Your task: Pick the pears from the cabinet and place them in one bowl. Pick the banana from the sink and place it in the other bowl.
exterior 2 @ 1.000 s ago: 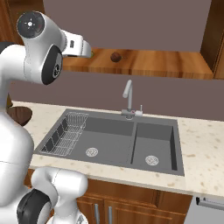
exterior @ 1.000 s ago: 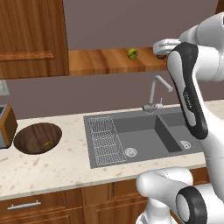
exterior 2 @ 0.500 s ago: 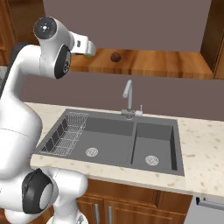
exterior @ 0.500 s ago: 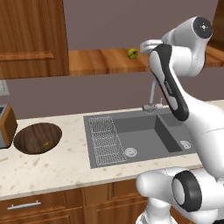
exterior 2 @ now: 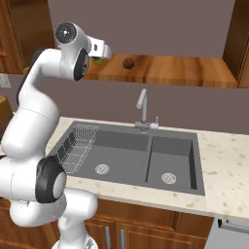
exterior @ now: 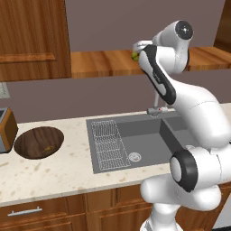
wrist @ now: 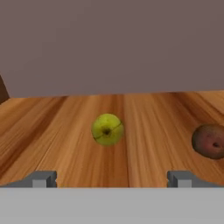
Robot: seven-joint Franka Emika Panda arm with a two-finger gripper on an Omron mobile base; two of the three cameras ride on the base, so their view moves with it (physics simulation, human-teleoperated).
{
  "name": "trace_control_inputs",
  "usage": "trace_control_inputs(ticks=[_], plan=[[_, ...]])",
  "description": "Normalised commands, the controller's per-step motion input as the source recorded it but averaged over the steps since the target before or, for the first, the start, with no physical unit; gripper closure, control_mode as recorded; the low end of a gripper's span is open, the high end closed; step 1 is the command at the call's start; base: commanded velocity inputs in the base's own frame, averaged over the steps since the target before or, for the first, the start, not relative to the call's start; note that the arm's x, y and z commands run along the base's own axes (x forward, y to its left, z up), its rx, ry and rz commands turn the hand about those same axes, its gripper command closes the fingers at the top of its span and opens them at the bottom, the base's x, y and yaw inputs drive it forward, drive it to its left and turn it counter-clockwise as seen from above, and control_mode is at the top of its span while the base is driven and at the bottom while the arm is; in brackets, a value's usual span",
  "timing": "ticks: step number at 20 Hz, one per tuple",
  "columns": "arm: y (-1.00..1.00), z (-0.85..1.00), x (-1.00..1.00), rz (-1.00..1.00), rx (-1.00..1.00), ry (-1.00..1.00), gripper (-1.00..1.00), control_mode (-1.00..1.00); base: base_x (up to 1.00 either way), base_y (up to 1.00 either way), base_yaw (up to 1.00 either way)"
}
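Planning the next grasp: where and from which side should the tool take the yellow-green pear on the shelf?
Probably across the round middle of the yellow-green pear, coming straight in from the shelf's open front. It sits centred ahead of the open tool, apart from the reddish pear.

Over the past second the arm has moved a short way along the cabinet [exterior: 103, 63] shelf, bringing its wide-open end effector [wrist: 111, 178] up close to the yellow-green pear [wrist: 107, 129], not touching it.
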Motion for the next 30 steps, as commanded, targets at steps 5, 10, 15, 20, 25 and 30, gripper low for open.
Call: trace_control_inputs(ticks=[5,10,15,20,25,30], plan=[[0.0,-0.04,0.73,0.0,0.0,0.06,-1.0,-1.0,0.0,0.0,0.0],[0.0,-0.04,0.56,0.0,-0.01,0.08,-1.0,-1.0,0.0,0.0,0.0],[0.03,-0.04,0.25,0.0,0.0,0.03,-1.0,-1.0,0.0,0.0,0.0],[0.01,-0.02,0.0,0.0,0.0,0.0,-1.0,-1.0,0.0,0.0,0.0],[0.02,-0.1,0.04,0.0,0.0,0.0,-1.0,-1.0,0.0,0.0,0.0],[0.05,-0.12,0.09,0.0,0.0,0.0,-1.0,-1.0,0.0,0.0,0.0]])
